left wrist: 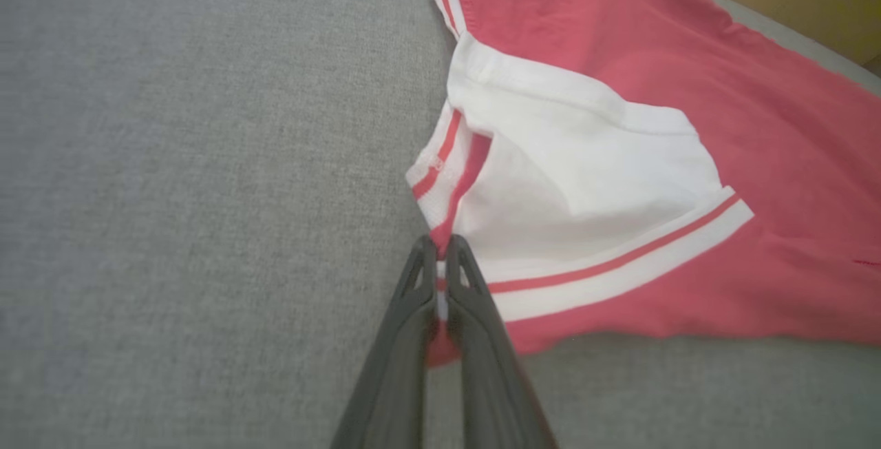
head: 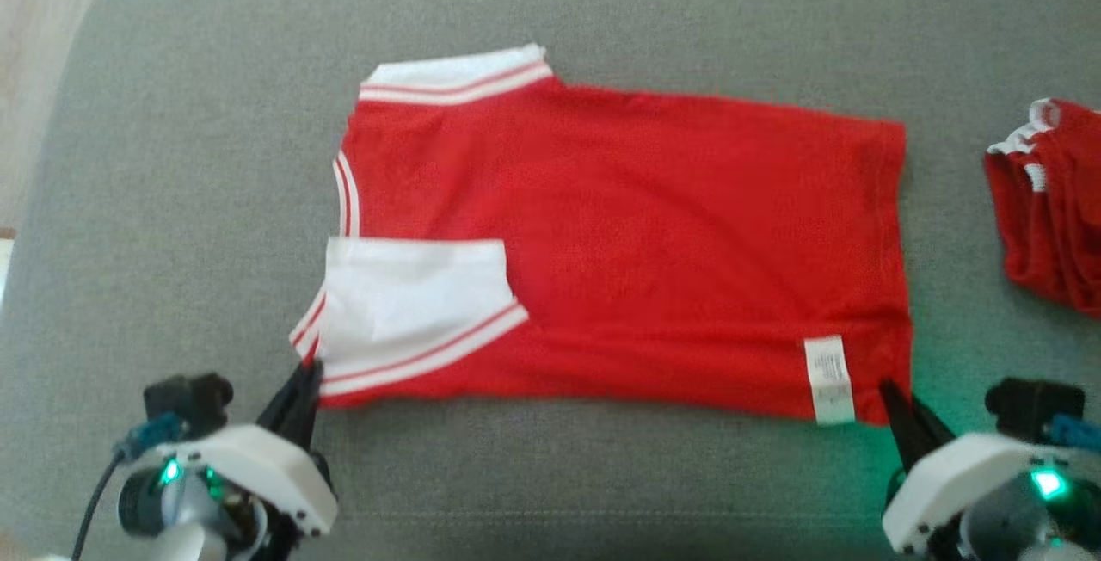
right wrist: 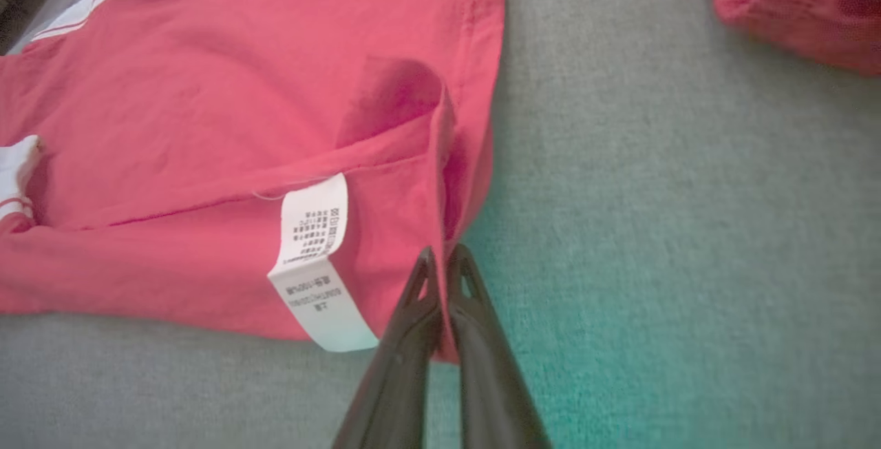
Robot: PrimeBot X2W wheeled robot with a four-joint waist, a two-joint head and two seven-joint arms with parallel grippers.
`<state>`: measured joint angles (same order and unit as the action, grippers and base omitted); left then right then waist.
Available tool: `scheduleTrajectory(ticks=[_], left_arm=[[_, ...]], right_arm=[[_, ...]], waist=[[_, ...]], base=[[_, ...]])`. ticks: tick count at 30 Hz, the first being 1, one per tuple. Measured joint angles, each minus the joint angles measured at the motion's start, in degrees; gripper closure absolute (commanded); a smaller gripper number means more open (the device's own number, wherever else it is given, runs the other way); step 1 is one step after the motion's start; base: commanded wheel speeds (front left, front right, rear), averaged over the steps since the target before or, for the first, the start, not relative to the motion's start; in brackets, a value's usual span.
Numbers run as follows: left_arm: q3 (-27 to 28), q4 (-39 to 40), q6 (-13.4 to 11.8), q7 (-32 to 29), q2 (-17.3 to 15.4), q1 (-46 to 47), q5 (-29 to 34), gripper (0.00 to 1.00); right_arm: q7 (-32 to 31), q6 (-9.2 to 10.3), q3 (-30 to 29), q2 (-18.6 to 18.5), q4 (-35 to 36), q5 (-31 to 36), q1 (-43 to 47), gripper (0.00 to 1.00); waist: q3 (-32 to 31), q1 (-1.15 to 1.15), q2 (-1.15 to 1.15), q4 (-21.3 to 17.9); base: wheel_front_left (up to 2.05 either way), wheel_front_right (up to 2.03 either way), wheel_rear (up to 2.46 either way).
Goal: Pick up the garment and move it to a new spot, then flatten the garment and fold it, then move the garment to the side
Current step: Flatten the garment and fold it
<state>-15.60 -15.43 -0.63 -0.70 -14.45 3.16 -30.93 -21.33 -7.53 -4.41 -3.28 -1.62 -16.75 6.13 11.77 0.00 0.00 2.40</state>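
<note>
Red garment (head: 619, 243) with 2 white, red-striped sleeves (head: 413, 303) lying spread almost flat on a grey cushion (head: 172, 157), neckline left, hem right, white care label (head: 828, 379) near its front corner.

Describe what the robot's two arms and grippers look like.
The left gripper and the right gripper each have two long dark grey fingers tapering to points, with triangular cut-outs near the tips. Each wrist is a rounded white shell with a green light, a black block and a blue connector; a dark cable trails from the left.
</note>
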Motion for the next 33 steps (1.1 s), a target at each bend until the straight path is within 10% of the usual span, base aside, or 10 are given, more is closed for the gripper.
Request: scheduleTrajectory(ticks=[14,15,16,17,33], left_arm=[[1.14,9.92,-5.11,-6.12,-0.97,-12.49,-2.93,1.0],[1.03,9.88,-5.19,-6.36,-0.96,-12.46,-2.94,0.64],[0.97,9.76,-5.25,-6.36,-0.91,-12.46,-3.04,0.0],[0.82,9.49,-5.25,-6.54,-0.9,-12.45,-3.1,0.0],[2.45,16.03,-10.5,9.4,-1.63,-7.23,7.02,0.0]], right_arm=[[-2.7,0.0,-2.02,0.65,1.85,-1.09,6.23,1.0],[-2.72,0.0,-2.03,0.65,1.77,-1.09,6.23,0.73],[-2.71,0.0,-1.99,0.65,1.78,-1.13,6.23,0.31],[-2.46,0.0,-1.89,0.57,1.85,-1.22,6.23,0.0],[14.67,0.0,0.02,0.1,13.17,5.26,1.69,0.0]], waist=[[-4.61,0.0,0.0,-0.53],[-4.66,0.0,0.0,-0.5],[-4.69,0.0,0.0,-0.47],[-4.76,0.0,0.0,-0.48],[-6.04,0.0,0.0,-1.01]], base=[[0.0,0.0,0.0],[0.0,0.0,0.0],[0.0,0.0,0.0],[0.0,0.0,0.0],[0.0,0.0,0.0]])
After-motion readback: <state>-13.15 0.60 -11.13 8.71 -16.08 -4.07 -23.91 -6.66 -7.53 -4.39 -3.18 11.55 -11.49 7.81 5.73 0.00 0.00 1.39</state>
